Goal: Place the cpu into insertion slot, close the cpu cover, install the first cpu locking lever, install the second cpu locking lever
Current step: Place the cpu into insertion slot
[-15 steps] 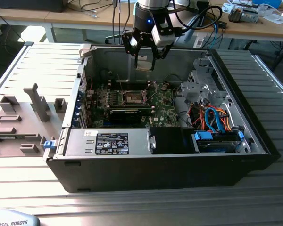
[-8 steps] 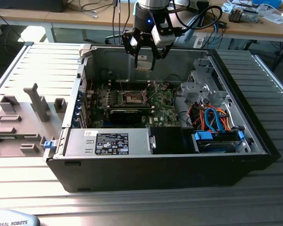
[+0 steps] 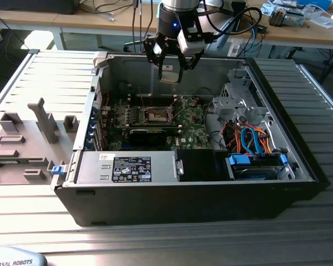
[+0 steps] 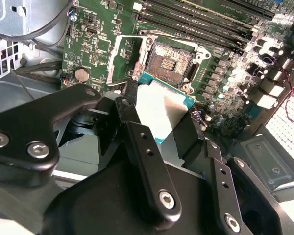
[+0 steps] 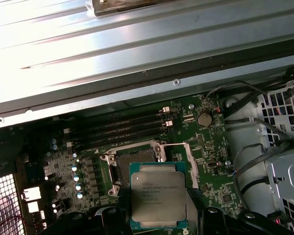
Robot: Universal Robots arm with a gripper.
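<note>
Exterior view: your pincer [image 3: 170,77] hung over the open computer case [image 3: 155,199], pinching the cpu [image 3: 170,73]; in the second wrist view the insertion slot [image 4: 172,61] lay uncovered.

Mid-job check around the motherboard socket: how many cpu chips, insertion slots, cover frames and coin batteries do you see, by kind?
Flat square silver-topped cpu, held in the black gripper: 1
Square dark-centred insertion slot: 1
Thin silver hinged cpu cover, open: 1
Round silver coin battery: 1
Total: 4
</note>
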